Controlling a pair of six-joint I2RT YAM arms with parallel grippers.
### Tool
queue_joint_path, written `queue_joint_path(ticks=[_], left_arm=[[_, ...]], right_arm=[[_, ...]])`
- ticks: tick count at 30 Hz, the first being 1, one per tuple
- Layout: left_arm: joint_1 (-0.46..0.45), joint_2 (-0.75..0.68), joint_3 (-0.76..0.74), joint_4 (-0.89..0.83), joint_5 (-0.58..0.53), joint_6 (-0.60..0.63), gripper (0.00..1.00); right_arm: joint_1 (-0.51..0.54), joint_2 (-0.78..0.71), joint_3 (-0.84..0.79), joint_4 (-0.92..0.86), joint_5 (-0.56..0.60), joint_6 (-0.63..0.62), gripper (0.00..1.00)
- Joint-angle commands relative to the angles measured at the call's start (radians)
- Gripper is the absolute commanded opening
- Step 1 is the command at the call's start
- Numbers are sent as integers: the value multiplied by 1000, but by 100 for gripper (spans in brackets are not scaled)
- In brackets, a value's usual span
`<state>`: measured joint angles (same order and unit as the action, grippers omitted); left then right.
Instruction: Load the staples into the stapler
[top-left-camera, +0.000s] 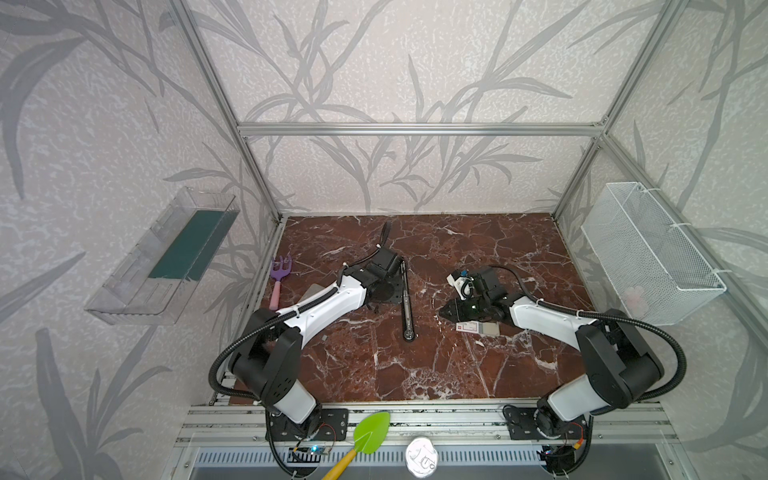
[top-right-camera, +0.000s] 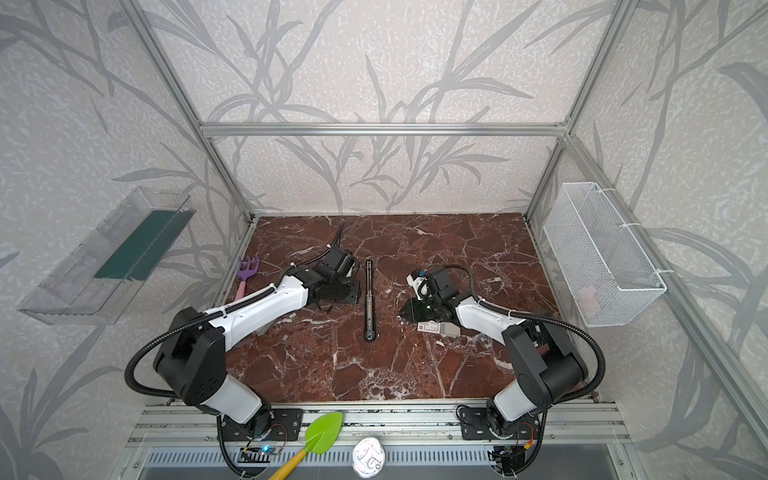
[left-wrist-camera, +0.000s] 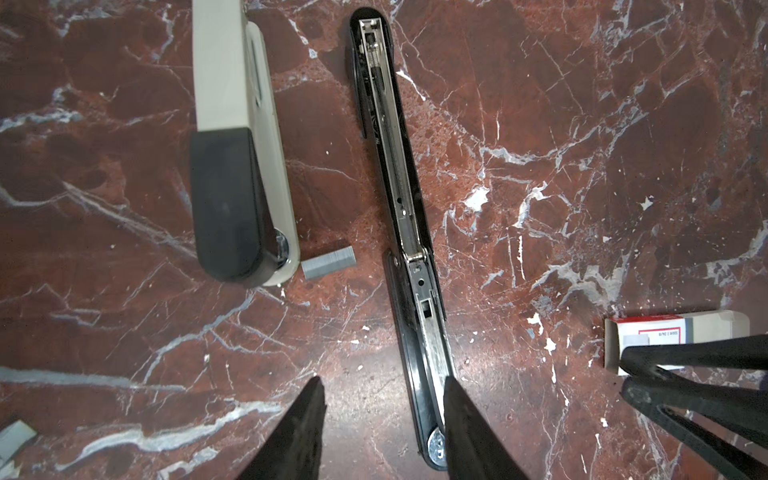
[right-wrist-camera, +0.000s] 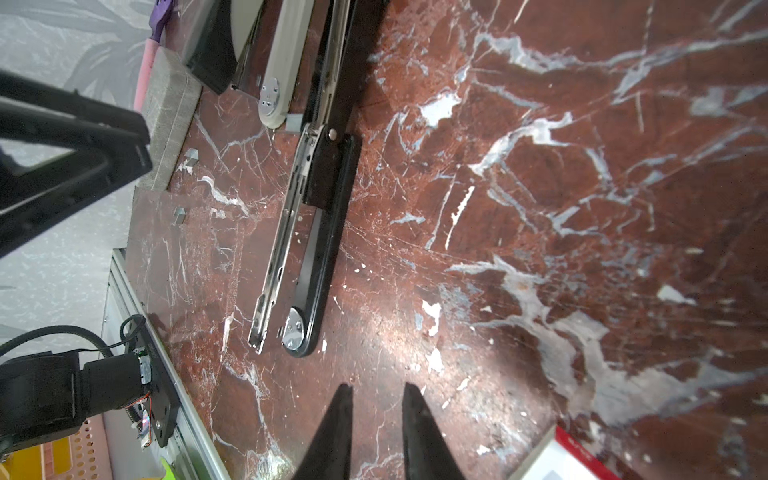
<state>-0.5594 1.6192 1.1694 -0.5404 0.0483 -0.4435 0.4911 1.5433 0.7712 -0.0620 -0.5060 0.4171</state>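
- Since the stapler (left-wrist-camera: 399, 174) lies opened flat mid-table, rail up, we need the box of staples (top-left-camera: 473, 328) next
- Left gripper (left-wrist-camera: 383, 380) wide, empty, beside the stapler's base end
- Right gripper (right-wrist-camera: 377, 388) narrow, empty, just beside that box
- We should widen it, then approach level

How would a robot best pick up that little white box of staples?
Probably from straight above, pinching the staple box across its two long edges near the middle. It lies flat on the table, so its sides are exposed and its narrow width is easiest to pinch.
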Motion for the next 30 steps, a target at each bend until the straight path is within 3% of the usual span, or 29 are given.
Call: queue_joint_path(ticks=[1,9,22,30], left_arm=[[40,82,105,-50,105,138,48],[77,269,217,-28,105,179,49],[119,387,236,18,122,168,49],[121,354,141,18,145,167,48]], right_arm=[[3,-44,8,-49,21,-12,24],[1,-137,-44,-106,90,-14,26],[0,-124,-44,-103,83,-6,25],[-2,-115,-41,-101,79,-5,25]])
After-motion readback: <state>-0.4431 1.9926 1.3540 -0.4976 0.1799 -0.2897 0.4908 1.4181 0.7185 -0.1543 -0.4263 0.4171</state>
